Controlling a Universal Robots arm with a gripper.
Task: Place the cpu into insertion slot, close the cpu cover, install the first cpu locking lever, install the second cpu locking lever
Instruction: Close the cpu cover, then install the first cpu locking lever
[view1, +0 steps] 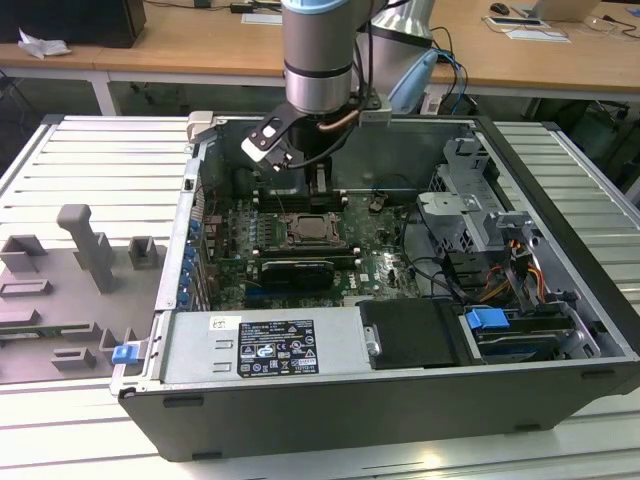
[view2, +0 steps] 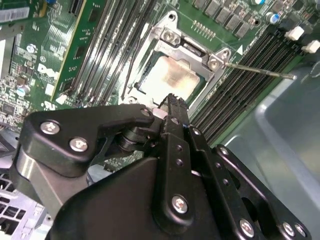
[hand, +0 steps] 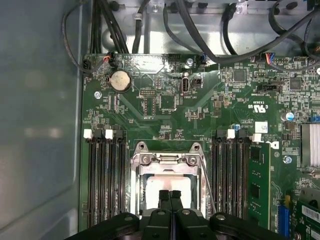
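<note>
1. In the exterior view the arm reaches down into an open computer case (view1: 560, 330), and the gripper (view1: 320, 185) hangs just above the motherboard (view1: 375, 265), close over the socket area.
2. In both wrist views the two black fingertips (hand: 165, 196) are pressed together with nothing pinched between them; the claw (view2: 172, 100) is closed and empty.
3. The cpu (hand: 167, 184) lies flat in the insertion slot (hand: 135, 165), its pale metal top showing through the square cut-out; the second wrist view shows the same (view2: 172, 77).
4. The cpu cover (hand: 141, 187) lies down over the chip and frames it on all sides.
5. The fingertips sit just above the near edge of the cpu; whether they touch it cannot be told.
6. One locking lever (view2: 260, 70), a thin metal rod, sticks out from the socket corner across the memory slots (view2: 250, 85), with its far end free.
7. A second thin lever (view2: 131, 62) runs along the opposite side of the socket.
8. The socket sits between two banks of black memory slots, and a round coin battery (hand: 120, 80) sits further off on the board.
</note>
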